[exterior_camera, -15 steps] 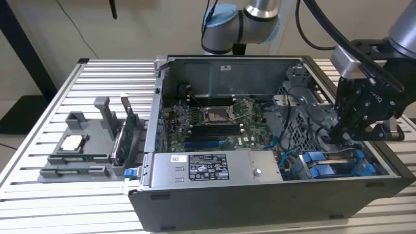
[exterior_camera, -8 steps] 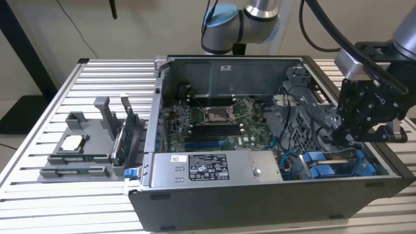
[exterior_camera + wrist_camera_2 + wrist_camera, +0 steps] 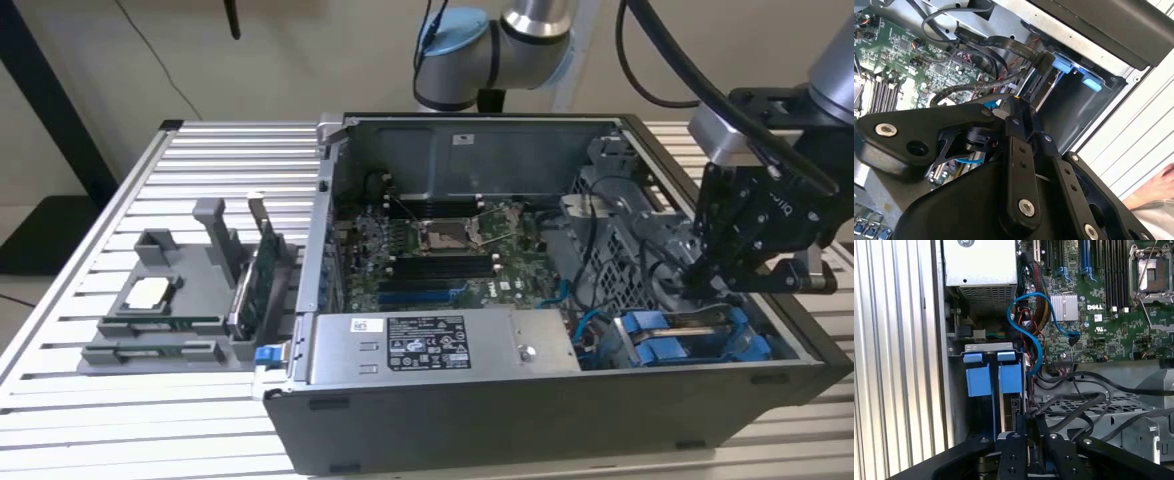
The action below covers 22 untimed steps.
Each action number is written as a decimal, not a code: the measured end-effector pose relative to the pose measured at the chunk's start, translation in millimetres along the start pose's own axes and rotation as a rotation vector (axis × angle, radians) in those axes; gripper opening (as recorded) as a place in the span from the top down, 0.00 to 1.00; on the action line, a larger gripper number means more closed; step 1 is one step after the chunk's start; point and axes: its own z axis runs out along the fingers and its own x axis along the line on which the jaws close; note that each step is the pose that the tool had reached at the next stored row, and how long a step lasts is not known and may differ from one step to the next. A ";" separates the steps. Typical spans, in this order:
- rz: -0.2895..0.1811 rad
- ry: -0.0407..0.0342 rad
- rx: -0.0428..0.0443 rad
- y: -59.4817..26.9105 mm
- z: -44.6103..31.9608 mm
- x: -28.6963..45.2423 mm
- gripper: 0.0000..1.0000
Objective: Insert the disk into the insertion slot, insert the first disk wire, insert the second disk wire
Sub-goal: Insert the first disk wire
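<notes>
Your gripper (image 3: 703, 288) hangs over the slot (image 3: 687, 338) — blue-fitted, in the case's (image 3: 534, 410) near corner, on the exterior view's right — fingers (image 3: 1015, 145) drawn together; whether on anything, you cannot tell.

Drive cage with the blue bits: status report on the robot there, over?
Black pincer down at the narrow insertion slot of the dark grey metal drive cage. Loose black cables lie close beside it.
</notes>
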 end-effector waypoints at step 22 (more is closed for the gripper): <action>0.001 0.0004 -0.0101 -6.4 3.5 8.8 0.81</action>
